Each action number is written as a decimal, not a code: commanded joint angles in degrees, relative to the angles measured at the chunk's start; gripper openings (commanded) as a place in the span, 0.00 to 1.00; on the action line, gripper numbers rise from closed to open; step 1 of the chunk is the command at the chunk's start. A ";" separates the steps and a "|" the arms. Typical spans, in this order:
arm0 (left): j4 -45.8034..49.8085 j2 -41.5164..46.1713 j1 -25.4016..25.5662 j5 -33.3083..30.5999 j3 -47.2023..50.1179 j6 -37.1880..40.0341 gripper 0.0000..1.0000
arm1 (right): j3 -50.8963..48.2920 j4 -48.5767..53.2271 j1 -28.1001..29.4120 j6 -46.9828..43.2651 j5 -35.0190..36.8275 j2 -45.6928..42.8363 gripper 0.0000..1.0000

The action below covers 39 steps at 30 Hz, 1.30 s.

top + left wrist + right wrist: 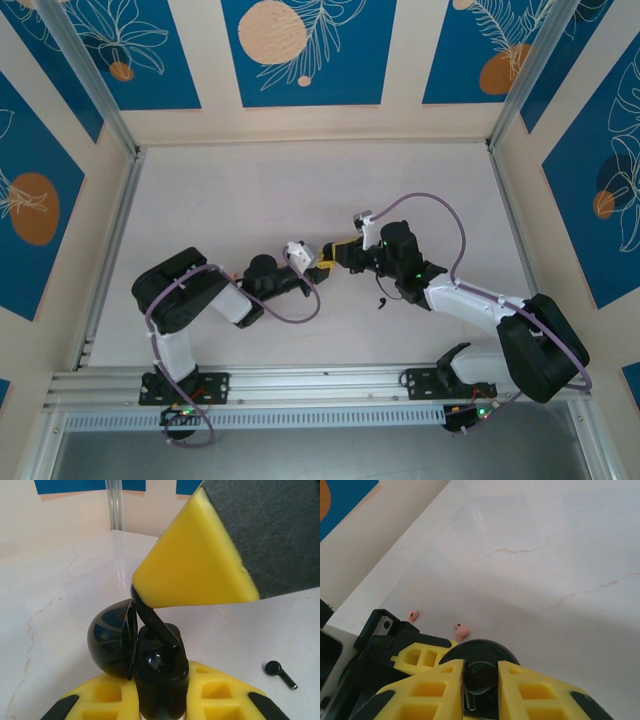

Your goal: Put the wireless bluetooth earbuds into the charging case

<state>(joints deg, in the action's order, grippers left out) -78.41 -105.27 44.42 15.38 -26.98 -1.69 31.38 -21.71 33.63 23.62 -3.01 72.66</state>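
Bimanual insertion of an earbud, shown at the moment of seating. The charging case (160,666) is held upright off the table (60,585) by the left gripper (161,695), whose yellow fingers are closed against its two sides; the lid (107,640) is swung open to the case's left in the left wrist view. Directly above the case, a black earbud (156,626) is pinched in the nearly closed right gripper (481,682), with the stem angled down and its lower end at or just inside the mouth of the case; whether it has reached its socket cannot be told. A second black earbud (280,673) lies loose on the table to the right of the case, and two small salmon-pink buds (412,615) (461,630) lie on the table beyond the case in the right wrist view. Risks judged from this pose: the stem is tilted relative to the socket, so a straight push may jam it against the rim or twist the case in the left fingers; an early release may let the bud tip out and drop to the table; the open lid may be knocked by the right finger beside it.
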 commanded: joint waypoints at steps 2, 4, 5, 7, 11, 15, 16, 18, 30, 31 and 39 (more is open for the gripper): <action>-2.19 2.38 0.61 1.15 -1.10 -1.78 0.12 | 0.48 -1.17 0.56 0.07 0.73 0.94 0.23; -2.26 2.77 0.59 1.04 -1.05 -1.99 0.13 | 0.40 -1.10 0.65 0.20 0.54 0.99 0.23; -2.24 3.01 0.59 0.97 -1.03 -2.00 0.12 | 0.16 -1.11 0.80 0.31 0.51 0.99 0.23; -2.23 3.31 0.54 0.97 -1.14 -1.79 0.12 | -0.23 -1.14 1.21 0.22 0.86 0.49 0.23; -2.25 3.41 0.58 0.93 -1.23 -1.47 0.12 | -1.05 -1.14 1.44 0.03 1.17 -0.83 0.23; -2.26 3.55 0.58 0.83 -1.32 -1.47 0.13 | -1.42 -0.79 1.44 -0.48 0.33 -1.39 0.23; -2.22 3.66 0.55 0.82 -1.32 -1.40 0.13 | -1.51 -0.67 1.44 -0.50 0.12 -1.30 0.23; -2.23 3.97 0.60 0.80 -1.27 -1.21 0.12 | -1.69 -0.65 1.49 -0.48 -0.24 -1.21 0.23; -2.21 4.90 0.59 0.18 -1.32 -0.23 0.13 | -3.16 -0.61 2.06 -1.51 -1.30 -2.71 0.23; -2.20 4.90 0.52 0.31 -1.40 -0.24 0.13 | -3.30 -0.63 2.06 -1.62 -1.44 -2.71 0.23; -2.18 5.34 0.60 0.52 -1.67 -0.15 0.13 | -4.12 -0.87 2.41 -2.34 -2.35 -3.39 0.23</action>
<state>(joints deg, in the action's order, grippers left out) -76.62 -102.48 44.71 16.01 -26.98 -2.48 29.06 -24.47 34.76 22.52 -2.55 70.17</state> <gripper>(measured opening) 0.179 0.229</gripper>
